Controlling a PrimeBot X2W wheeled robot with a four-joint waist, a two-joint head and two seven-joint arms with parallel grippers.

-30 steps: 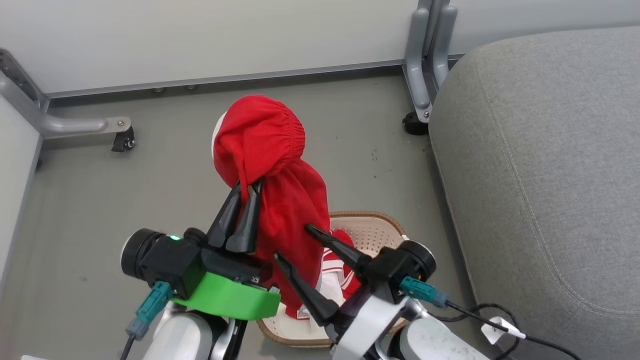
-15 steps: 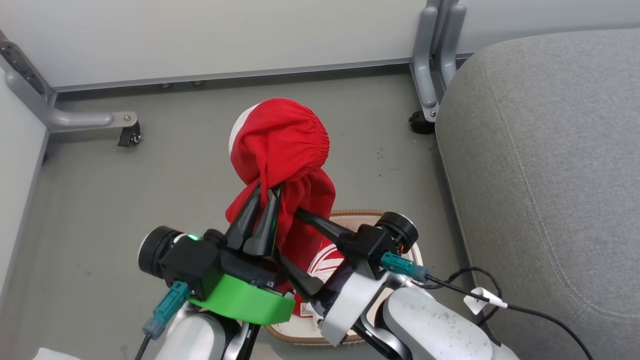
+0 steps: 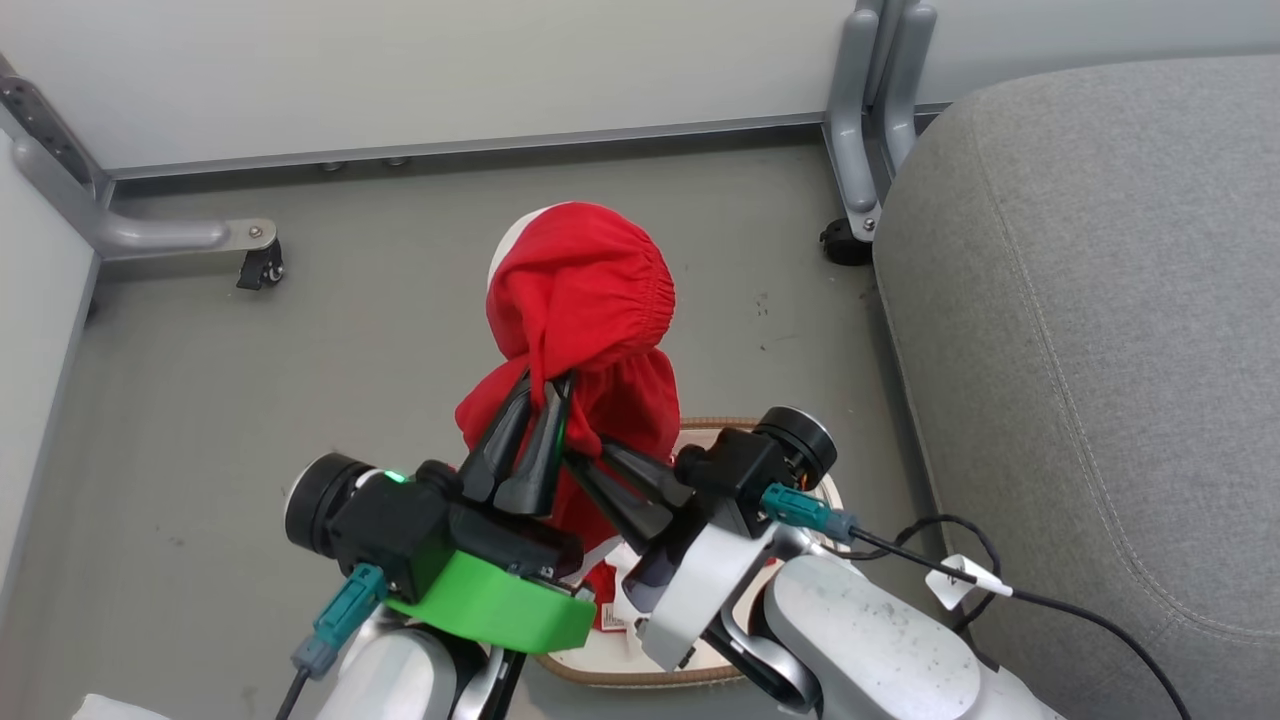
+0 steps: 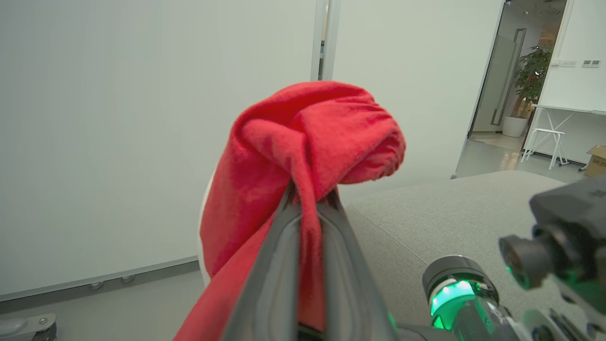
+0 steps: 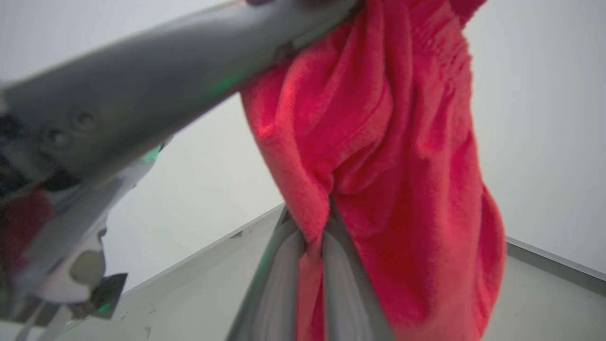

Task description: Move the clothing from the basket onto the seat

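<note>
Clothing in left fingers and right fingers, above basket.

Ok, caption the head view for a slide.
Left end effector and right end effector pinch red shorts above the basket.

Shorts: red, elastic waist, up in the air at frame centre! Bunched into a rounded hood on top, the rest hanging straight down over the basket.
Grip: left gripper and right gripper both clamped on the shorts' folds.
Jersey: red-and-white scrap down in the basket, mostly hidden.
Basket: cream, brown rim, on the floor, lower centre.
Seat: big grey cushion, right side, bare.
</note>
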